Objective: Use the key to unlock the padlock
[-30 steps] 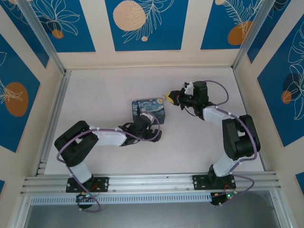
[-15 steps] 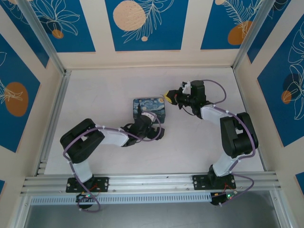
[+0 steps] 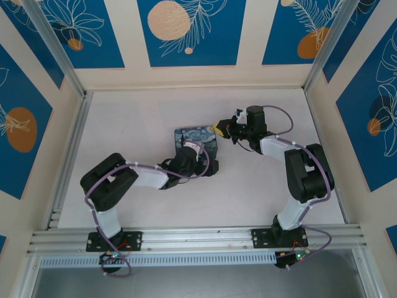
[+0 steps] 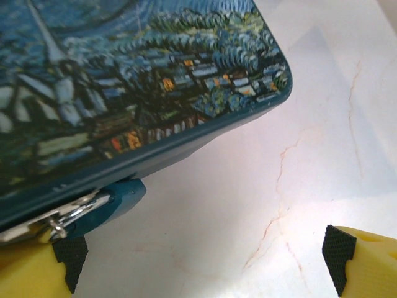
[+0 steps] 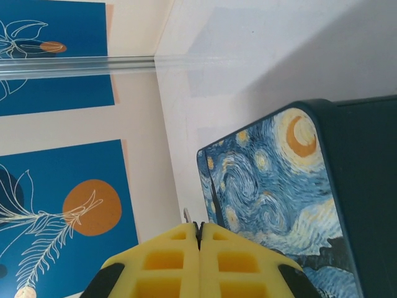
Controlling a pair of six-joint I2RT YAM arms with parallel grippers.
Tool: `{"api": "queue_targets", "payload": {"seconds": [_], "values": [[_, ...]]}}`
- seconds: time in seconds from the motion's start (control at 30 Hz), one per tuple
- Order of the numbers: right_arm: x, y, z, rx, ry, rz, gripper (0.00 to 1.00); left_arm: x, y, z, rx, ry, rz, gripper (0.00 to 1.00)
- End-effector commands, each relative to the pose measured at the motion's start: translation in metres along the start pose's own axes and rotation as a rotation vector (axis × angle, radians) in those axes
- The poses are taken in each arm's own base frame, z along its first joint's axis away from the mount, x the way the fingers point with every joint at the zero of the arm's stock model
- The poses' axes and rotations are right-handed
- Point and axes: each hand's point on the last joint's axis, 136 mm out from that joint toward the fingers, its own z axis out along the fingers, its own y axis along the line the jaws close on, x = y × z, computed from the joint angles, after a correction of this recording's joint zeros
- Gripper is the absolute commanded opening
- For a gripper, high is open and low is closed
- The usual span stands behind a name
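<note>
The padlock [image 4: 119, 198] is a small blue body with a silver shackle [image 4: 73, 212], hanging at the near edge of the painted tin [image 4: 130, 81]. My left gripper [image 4: 205, 264] is open, and its left pad [image 4: 69, 254] sits just under the padlock. Bare table lies between the pads. My right gripper [image 5: 200, 233] is shut on the key [image 5: 187, 215], of which a thin grey tip pokes out past the yellow fingers. From above, the right gripper [image 3: 219, 129] hovers at the tin's [image 3: 192, 138] right corner and the left gripper [image 3: 206, 165] is at its near side.
The tin [image 5: 279, 180] lies mid-table on the pale marbled surface [image 4: 298, 124]. Blue-and-cream panelled walls [image 3: 186, 31] and aluminium rails [image 3: 68, 149] enclose the area. Purple cables [image 3: 149, 171] run along both arms.
My left arm has slid right along the tin's near edge. My right gripper has stayed at the tin's right corner, still shut.
</note>
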Motion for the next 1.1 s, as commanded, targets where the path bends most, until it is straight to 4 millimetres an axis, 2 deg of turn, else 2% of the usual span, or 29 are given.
{"api": "queue_targets", "payload": {"seconds": [0.0, 0.27, 0.5, 0.7, 0.83, 1.07], "values": [[-0.002, 0.003, 0.004, 0.002, 0.002, -0.022, 0.00, -0.012, -0.003, 0.001, 0.055, -0.043, -0.085, 0.98], [-0.002, 0.001, 0.007, 0.001, 0.006, -0.019, 0.00, -0.012, 0.000, 0.003, 0.080, -0.049, -0.163, 0.98], [-0.001, -0.002, 0.009, -0.003, 0.011, -0.013, 0.00, 0.000, 0.021, 0.009, -0.017, -0.021, -0.136, 0.98], [-0.001, -0.003, 0.013, -0.007, 0.021, -0.012, 0.00, 0.002, 0.033, 0.012, -0.090, -0.012, -0.060, 0.98], [0.001, -0.003, 0.017, -0.013, 0.034, -0.010, 0.00, -0.004, 0.039, 0.008, -0.144, -0.030, -0.019, 0.98], [0.001, -0.001, 0.021, -0.017, 0.042, -0.011, 0.00, -0.024, 0.044, -0.012, -0.274, -0.097, 0.067, 0.98]]}}
